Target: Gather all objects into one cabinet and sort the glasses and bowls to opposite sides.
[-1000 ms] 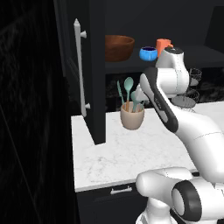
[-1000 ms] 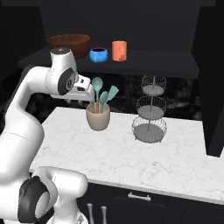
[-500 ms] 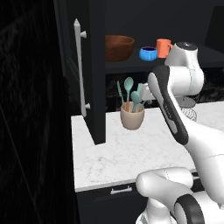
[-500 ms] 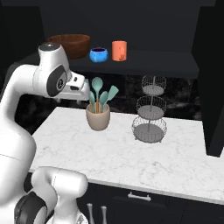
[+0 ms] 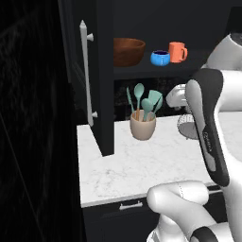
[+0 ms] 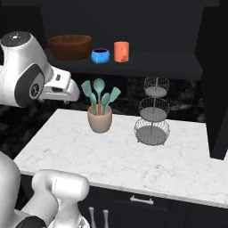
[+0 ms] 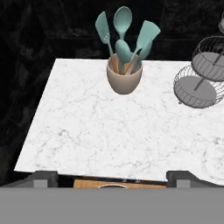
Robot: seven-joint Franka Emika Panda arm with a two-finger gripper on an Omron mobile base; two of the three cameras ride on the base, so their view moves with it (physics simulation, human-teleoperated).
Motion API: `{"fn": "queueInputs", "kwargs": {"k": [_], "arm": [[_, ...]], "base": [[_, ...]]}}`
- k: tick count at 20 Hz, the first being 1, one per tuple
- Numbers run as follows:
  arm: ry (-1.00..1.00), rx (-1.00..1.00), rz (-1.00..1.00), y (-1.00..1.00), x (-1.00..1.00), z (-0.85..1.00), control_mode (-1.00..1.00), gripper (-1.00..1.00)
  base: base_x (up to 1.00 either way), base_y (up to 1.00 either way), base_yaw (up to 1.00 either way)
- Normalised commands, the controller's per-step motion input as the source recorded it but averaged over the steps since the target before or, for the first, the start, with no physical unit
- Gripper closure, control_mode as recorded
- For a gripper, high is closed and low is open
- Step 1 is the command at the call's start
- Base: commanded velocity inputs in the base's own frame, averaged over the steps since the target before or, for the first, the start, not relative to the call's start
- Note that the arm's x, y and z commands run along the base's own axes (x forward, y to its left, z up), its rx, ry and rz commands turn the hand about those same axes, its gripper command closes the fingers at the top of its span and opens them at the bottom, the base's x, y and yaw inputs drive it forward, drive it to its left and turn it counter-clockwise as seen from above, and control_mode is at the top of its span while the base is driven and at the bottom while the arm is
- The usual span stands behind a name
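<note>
Arm has drawn back from the cabinet shelf [image 6: 147, 62], fingers [image 7: 43, 178] now spread apart and empty; brown wooden bowl [image 6: 70, 46], blue bowl [image 6: 100, 55] and one orange mug [image 6: 121, 51] sit there.

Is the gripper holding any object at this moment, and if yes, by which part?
Nothing is held: the gripper is open and points down at the white counter.
</note>
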Motion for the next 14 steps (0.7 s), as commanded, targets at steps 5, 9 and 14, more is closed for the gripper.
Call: {"fn": "queueInputs", "kwargs": {"k": [5,9,14], "arm": [[-0.03,0.19,0.03,-0.3,-0.93,0.29,-1.0,-1.0],[-0.01,0.18,0.05,-0.33,-0.91,0.16,-1.0,-1.0],[0.0,0.1,0.01,-0.21,-0.48,0.11,1.0,-1.0]], "base": [[0.0,0.0,0.0],[0.0,0.0,0.0],[-0.08,-0.02,0.0]]}}
